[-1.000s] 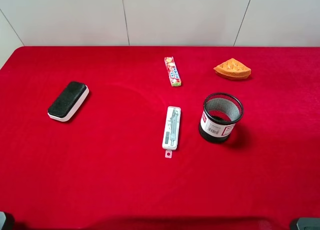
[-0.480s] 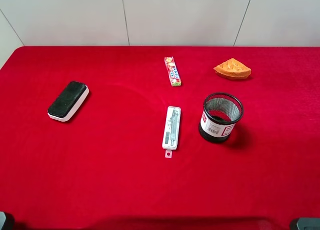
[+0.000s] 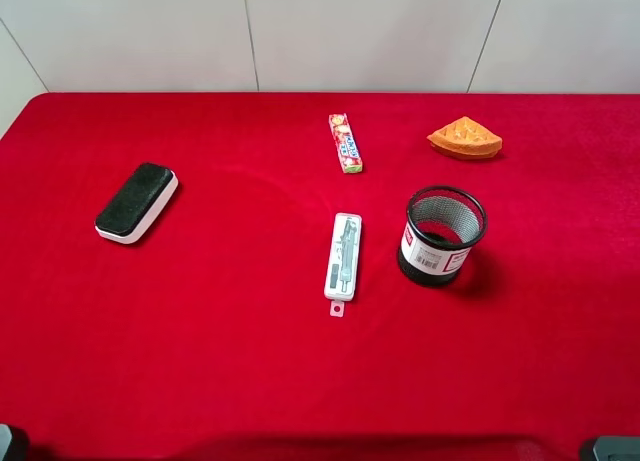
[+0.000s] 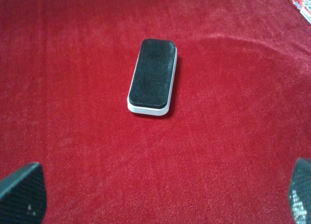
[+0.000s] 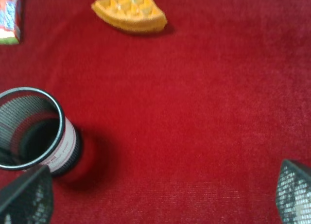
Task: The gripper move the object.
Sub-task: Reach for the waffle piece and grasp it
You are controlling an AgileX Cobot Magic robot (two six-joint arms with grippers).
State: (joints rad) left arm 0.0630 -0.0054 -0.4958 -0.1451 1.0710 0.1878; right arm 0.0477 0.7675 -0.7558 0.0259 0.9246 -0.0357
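Observation:
The orange-yellow toy waffle (image 3: 465, 138) lies on the red table at the back right; it also shows in the right wrist view (image 5: 129, 10), far ahead of the fingers. My right gripper (image 5: 160, 197) is open and empty, its two fingertips (image 5: 26, 197) wide apart, near the table's front right. My left gripper (image 4: 160, 195) is open and empty, fingertips (image 4: 22, 192) wide apart, short of the black-and-white eraser block (image 4: 152, 76). In the exterior high view only the arm bases show at the bottom corners.
A black mesh pen cup (image 3: 441, 235) stands in front of the waffle, also in the right wrist view (image 5: 34, 131). A long red candy pack (image 3: 345, 143), a white packaged pen (image 3: 343, 256) and the eraser (image 3: 136, 202) lie on the red cloth (image 3: 230, 351).

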